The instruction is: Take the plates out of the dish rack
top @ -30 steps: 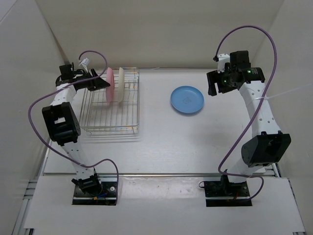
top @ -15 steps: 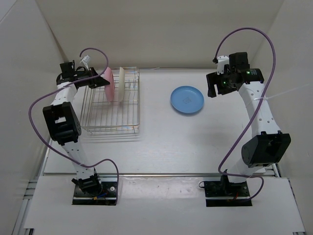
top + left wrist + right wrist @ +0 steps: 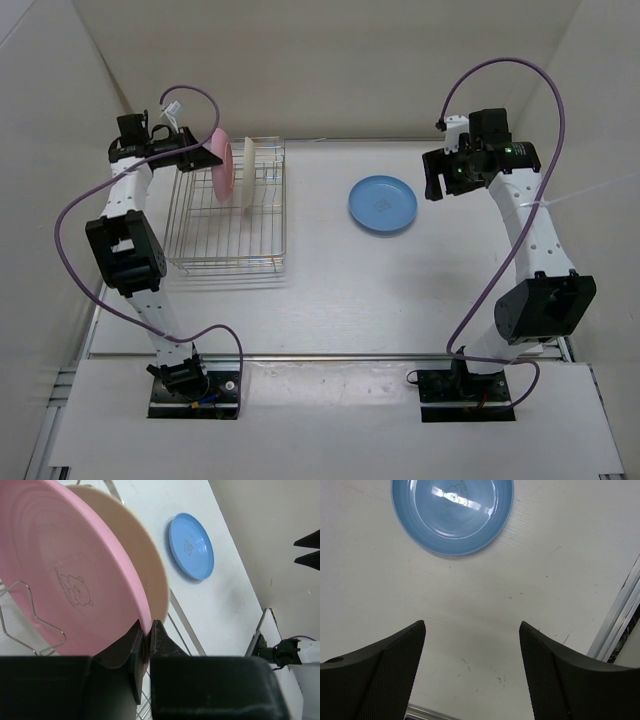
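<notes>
My left wrist view alone shows the left gripper (image 3: 147, 630) pinching the rim of the round pink bear-printed plate (image 3: 60, 565); the right gripper (image 3: 471, 625) gapes wide.

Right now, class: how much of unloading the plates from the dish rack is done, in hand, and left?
Done: the blue plate lies flat on the table, outside the dish rack. In hand: the left claw is shut on the rim of the pink plate. Left: the cream plate stands upright in the rack. The right claw is open, empty.
</notes>
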Tool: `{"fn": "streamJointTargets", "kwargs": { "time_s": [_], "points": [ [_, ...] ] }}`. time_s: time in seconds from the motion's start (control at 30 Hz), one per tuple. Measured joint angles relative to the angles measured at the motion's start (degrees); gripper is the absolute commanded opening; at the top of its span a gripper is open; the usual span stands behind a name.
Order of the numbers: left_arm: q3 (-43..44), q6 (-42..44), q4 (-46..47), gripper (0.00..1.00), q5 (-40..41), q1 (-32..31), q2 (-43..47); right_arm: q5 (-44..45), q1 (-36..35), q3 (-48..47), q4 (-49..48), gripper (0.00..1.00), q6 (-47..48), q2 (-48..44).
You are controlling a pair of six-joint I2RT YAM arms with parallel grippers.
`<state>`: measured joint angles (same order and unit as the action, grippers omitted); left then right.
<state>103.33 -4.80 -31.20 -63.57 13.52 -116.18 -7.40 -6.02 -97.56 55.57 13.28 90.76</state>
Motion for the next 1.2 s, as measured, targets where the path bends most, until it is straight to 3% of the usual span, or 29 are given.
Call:
{"fn": "streamJointTargets", "kwargs": {
  "time_s": [0.27, 0.47, 0.57, 0.73, 0.87, 1.03, 1.2],
  "points": [
    [8.7, 6.0, -11.8, 0.11, 0.2, -1.1, 4.9, 1.1, 0.0, 0.0, 0.0, 0.78, -1.2, -1.3],
    [12.8, 17.3, -22.6, 0.11, 10.3, -6.5, 16.5, 1.0, 0.0, -0.5, 0.0, 0.77, -2.6, -1.3],
    [12.3, 23.9, -26.0, 0.11, 20.9, -15.8, 24.7, -0.6, 0.4, -2.2, 0.2, 0.77, -3.1, -1.3],
    [-1.2, 34.6, -25.7, 0.11, 44.1, -44.1, 38.4, -5.7, 0.5, -6.8, 1.2, 0.77, -3.3, -1.5],
    [-8.1, 39.1, -29.5, 0.11, 61.8, -60.2, 38.1, -8.3, -1.0, -10.7, 1.8, 0.77, -2.5, -2.6],
    [-9.7, 43.1, -33.3, 0.11, 77.6, -71.3, 29.1, -12.4, -1.5, -13.7, 2.1, 0.74, -2.3, -5.2],
    [-9.4, 47.7, -34.9, 0.11, 86.9, -79.1, 24.8, -15.6, -4.1, -12.0, 4.2, 0.74, -1.1, -6.1]
  ]
}}
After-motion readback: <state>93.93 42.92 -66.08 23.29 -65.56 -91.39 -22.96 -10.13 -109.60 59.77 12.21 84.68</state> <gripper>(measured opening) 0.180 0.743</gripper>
